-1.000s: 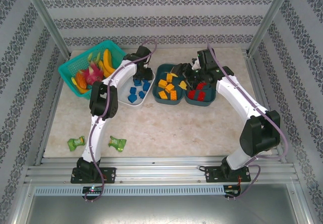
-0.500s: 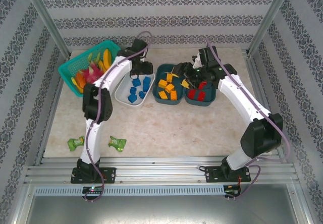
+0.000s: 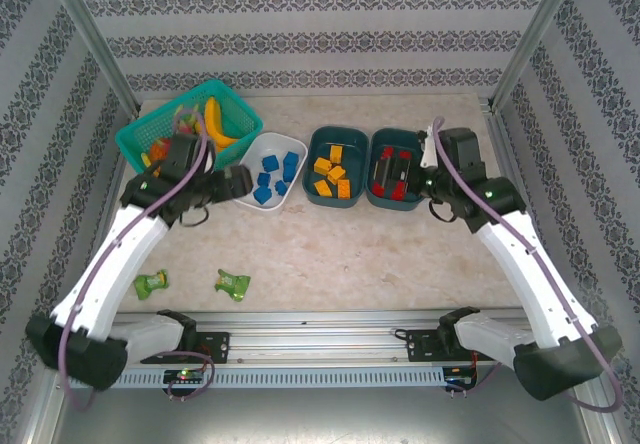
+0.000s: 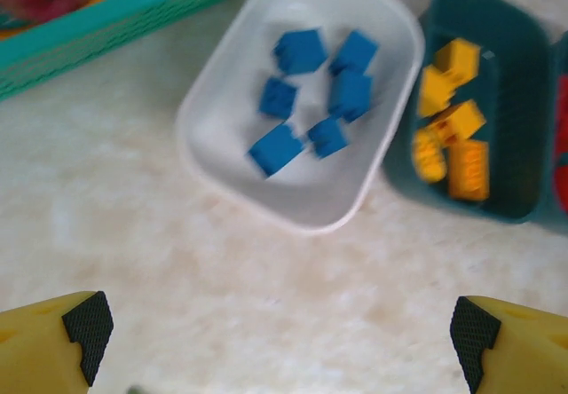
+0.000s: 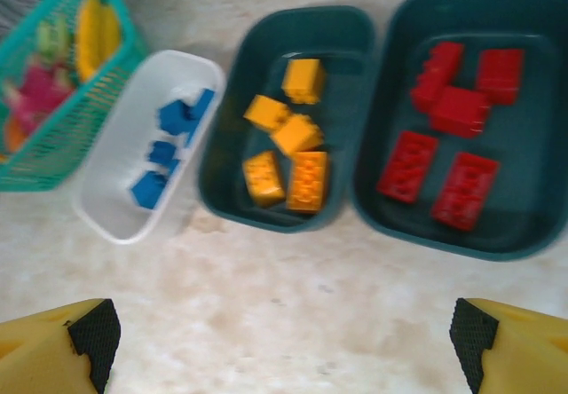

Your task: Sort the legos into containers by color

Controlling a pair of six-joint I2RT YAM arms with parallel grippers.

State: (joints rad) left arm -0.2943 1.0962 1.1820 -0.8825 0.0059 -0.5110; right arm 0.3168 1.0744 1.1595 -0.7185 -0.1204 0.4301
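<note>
Since the small studded plastic legos (image 5: pixel 306 181) sit colour-sorted in the white plastic tub (image 4: pixel 302 3) and dark teal tubs (image 5: pixel 231 159), upper frame, sorting looks done.
Left gripper (image 4: pixel 280 332), right gripper (image 5: pixel 280 345) gape empty; legos likely light, rigid, slick: pinch flat sides.

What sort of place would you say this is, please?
Most likely a robot test cell, not a home: patterned panels and aluminium posts box in a table, both arms are bolted to a rail, and the props are toy bricks sorted in tubs.
</note>
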